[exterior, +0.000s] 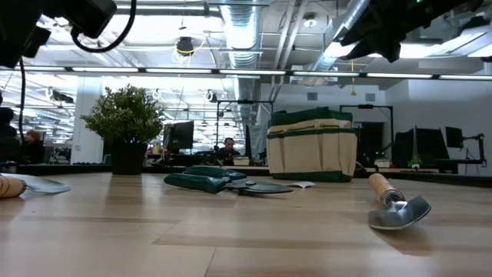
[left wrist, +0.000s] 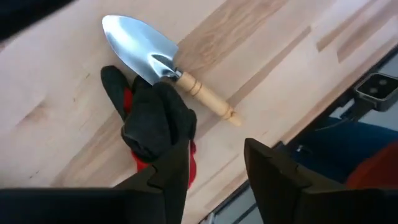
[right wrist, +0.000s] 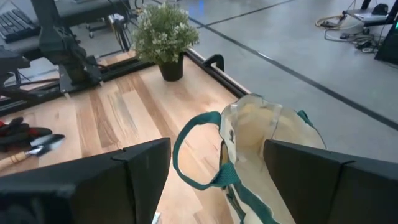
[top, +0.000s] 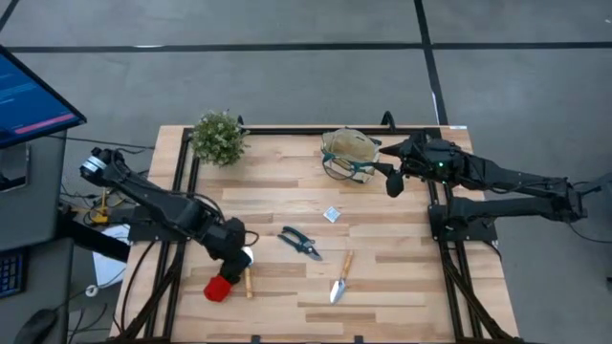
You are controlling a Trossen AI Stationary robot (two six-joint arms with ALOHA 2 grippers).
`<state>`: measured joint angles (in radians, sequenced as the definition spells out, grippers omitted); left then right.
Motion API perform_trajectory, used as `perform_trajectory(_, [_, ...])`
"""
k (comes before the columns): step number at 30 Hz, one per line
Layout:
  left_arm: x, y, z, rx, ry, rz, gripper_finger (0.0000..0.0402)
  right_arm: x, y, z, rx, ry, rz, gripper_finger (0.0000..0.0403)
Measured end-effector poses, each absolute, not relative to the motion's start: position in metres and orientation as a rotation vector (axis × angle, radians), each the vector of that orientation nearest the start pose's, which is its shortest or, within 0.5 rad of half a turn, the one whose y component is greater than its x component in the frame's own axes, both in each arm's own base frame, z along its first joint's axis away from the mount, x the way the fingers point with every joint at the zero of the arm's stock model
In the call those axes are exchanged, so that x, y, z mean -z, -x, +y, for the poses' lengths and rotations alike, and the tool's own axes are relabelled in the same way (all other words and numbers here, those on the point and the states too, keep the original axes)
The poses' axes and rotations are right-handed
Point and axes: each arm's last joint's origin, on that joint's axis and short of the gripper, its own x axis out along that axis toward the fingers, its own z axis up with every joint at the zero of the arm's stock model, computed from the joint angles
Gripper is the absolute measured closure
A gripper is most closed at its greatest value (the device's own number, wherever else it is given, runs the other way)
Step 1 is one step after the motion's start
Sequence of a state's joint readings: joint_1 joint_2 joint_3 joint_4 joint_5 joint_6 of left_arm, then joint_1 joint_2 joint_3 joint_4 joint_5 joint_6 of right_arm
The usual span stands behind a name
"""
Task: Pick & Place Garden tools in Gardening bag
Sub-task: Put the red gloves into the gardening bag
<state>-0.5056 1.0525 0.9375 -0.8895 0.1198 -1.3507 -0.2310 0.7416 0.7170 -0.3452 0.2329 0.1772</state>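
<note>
Near the front left corner of the bench (top: 287, 196), the left gripper (top: 237, 260) hangs low over a red-and-black glove (top: 219, 288) and a silver trowel (top: 248, 278) with a wooden handle lying touching it; the left wrist view shows its fingers parted, one fingertip right over the glove's dark fabric, but whether it has any hold I cannot tell. Nothing appears lifted. Toward the middle of the bench lie the dark-handled pruning shears (top: 300, 243), and closer to the front edge a narrow silver-bladed tool (top: 340, 278) with a wooden handle, both flat on the wood and untouched. The gardening bag (top: 349, 153) stands at the back edge, right of centre, its mouth open and its green loop handles drooping over the side; the part of its inside that shows from the right wrist looks empty. The right gripper (top: 393, 182) waits just beside the bag with its fingers spread wide, holding nothing. By this showing the task is barely begun: all four tools are still on the bench, and each has yet to be carried across and dropped in.
</note>
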Motion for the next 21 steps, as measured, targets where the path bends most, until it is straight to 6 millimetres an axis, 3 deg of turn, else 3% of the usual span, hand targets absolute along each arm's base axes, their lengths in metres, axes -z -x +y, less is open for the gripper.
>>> perform_trajectory(8, [-0.28,-0.163,-0.099,-0.124,1.108,1.403,0.0244,-0.301,-0.155,-0.043,0.493,-0.177,0.328,0.0153])
perform_trajectory(14, [-0.289,-0.147,-0.088,-0.199,1.149,1.341,0.0245,-0.301,-0.155,-0.044,0.492,-0.171,0.329,0.0153])
perform_trajectory(21, [-0.288,-0.126,-0.076,-0.407,1.014,1.258,0.0251,-0.301,-0.155,-0.043,0.492,-0.171,0.33,0.0153])
